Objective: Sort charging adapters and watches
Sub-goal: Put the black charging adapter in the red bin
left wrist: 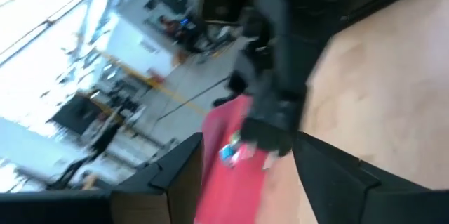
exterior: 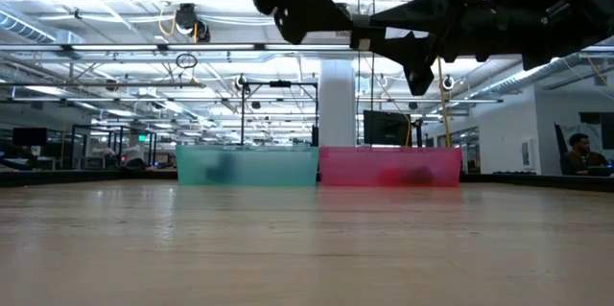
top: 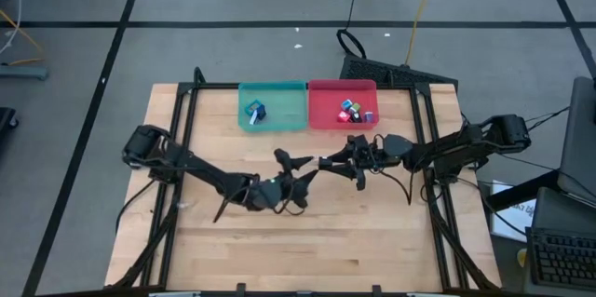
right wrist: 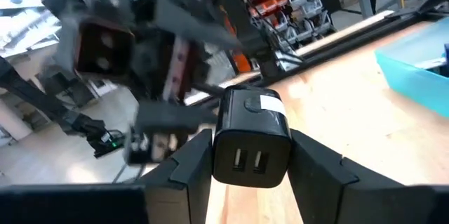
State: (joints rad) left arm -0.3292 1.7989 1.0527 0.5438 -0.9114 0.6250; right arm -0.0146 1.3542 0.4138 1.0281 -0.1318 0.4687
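Observation:
Above the middle of the table, my right gripper (right wrist: 249,164) is shut on a black charging adapter (right wrist: 250,136) with two ports and a white label. My left gripper (left wrist: 245,182) faces it from the table's left, just beyond the adapter, open with nothing between its fingers. In the high view the two grippers, left (top: 298,168) and right (top: 328,161), meet tip to tip. Watches (top: 253,111) lie in the teal tray (top: 273,125). Several coloured charging adapters (top: 354,113) lie in the red tray (top: 321,106). My right gripper pinches the black adapter's two opposite side faces (right wrist: 219,150) between its two fingers (right wrist: 188,164). The fingers lie level and come from the table's right side. The adapter's port face points back toward the wrist. The adapter is lifted clear of the table.
The two trays stand side by side at the table's far edge, teal tray (exterior: 247,165) on the left and red tray (exterior: 389,166) on the right. A black frame (top: 186,129) runs along the table's left and right sides. The wooden tabletop (top: 307,241) stretches toward the near edge.

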